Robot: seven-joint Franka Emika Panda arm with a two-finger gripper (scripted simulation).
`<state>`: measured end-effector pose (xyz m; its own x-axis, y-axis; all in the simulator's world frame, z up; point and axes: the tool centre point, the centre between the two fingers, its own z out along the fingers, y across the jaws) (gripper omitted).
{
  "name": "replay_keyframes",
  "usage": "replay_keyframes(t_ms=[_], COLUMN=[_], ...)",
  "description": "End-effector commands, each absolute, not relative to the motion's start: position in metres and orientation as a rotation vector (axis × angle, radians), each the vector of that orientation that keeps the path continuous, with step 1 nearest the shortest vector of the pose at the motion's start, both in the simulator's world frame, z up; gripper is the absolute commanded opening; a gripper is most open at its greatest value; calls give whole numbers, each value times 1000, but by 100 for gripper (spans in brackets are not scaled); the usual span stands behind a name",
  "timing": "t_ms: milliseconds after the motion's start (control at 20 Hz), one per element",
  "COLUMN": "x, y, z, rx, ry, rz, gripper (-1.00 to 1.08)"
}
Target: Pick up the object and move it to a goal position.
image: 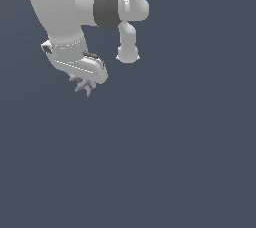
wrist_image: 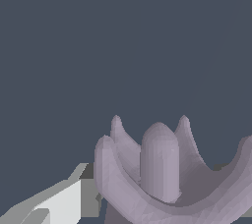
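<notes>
The object is a small mauve-purple claw with several curved lobes. It pokes out from under the white gripper hand in the upper left part of the exterior view. My gripper is shut on the object, and its fingers are mostly hidden by the hand. In the wrist view the object looms large and close, lobes fanned outward. One pale fingertip shows beside it. No surface shows under the object.
The white arm bends across the upper left of the exterior view, with a dark joint and a further link behind. Everything else is a plain dark blue-grey background.
</notes>
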<state>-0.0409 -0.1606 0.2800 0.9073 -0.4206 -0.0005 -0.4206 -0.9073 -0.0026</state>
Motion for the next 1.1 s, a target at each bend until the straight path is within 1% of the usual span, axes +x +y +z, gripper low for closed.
replay_keyframes(t_ms=[0,600,800,1050], x=[-53,-98,-107,-114], y=[-169,-205,-213,-220], z=[309,436,465,489], rx=[-3065,-3066,-3067,-3068], ry=[676,677,676,675], rz=[1,0,0,0], gripper=[-100,-100,-100,-100])
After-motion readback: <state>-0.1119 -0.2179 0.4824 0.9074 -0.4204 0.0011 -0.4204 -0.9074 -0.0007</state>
